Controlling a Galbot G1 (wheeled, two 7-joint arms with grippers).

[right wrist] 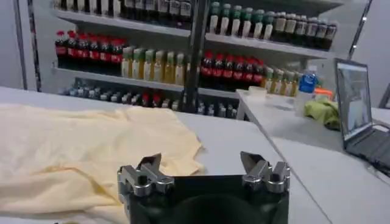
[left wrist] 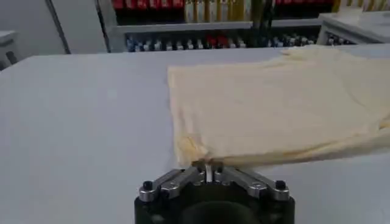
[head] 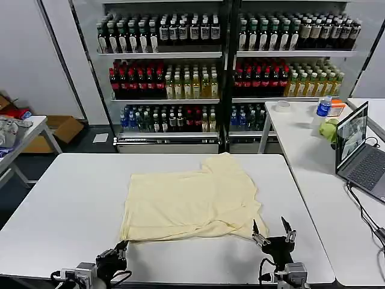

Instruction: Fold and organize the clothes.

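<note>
I see a thin, limp T-shirt (head: pixel 191 203) on the desk (head: pixel 66 198); left gripper (head: pixel 122 247) jaws closed empty, right gripper (head: pixel 274 234) jaws spread empty, near its front corners.

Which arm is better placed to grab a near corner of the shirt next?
Left. The left tool, shut, sits right at the T-shirt's near corner; the right tool is open beside the other corner.

Left gripper (left wrist: pixel 209 172): black body, silver finger links, 2 black screws. Right gripper (right wrist: pixel 203 166): same build (black cables visible in head view).
</note>
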